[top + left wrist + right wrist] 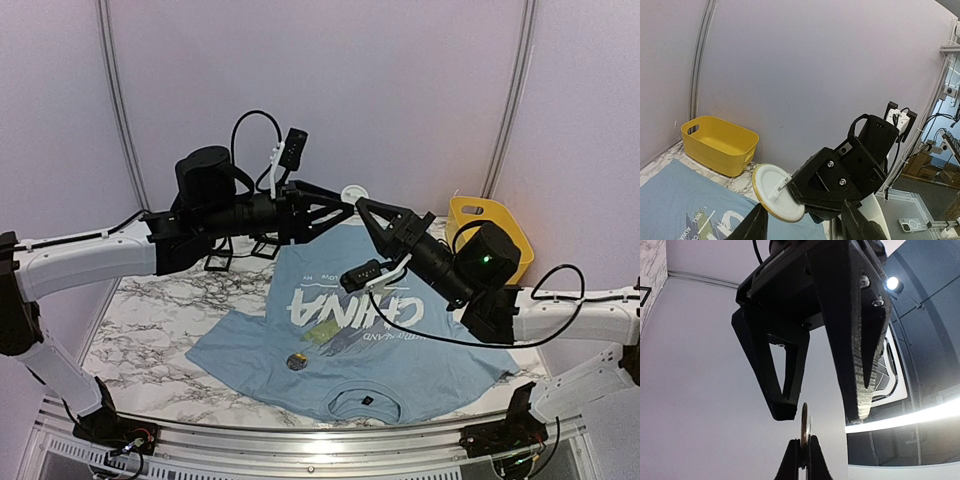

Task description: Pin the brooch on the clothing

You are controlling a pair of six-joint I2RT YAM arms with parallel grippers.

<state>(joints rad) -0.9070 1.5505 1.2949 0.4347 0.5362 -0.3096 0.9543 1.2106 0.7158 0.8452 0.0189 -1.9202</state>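
While your right claw (792,189) pinches the brooch (771,192) in mid-air, your left claw (822,412) hangs spread just beside it | T-shirt (400,360) flat on the table (150,320) below | brooch lifted, pinning not yet done

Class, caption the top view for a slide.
Above the blue T-shirt, the right tool holds a white brooch before the open left tool.

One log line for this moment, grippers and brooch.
right gripper: shut on brooch, raised | left gripper: open, facing brooch | shirt: laid flat below
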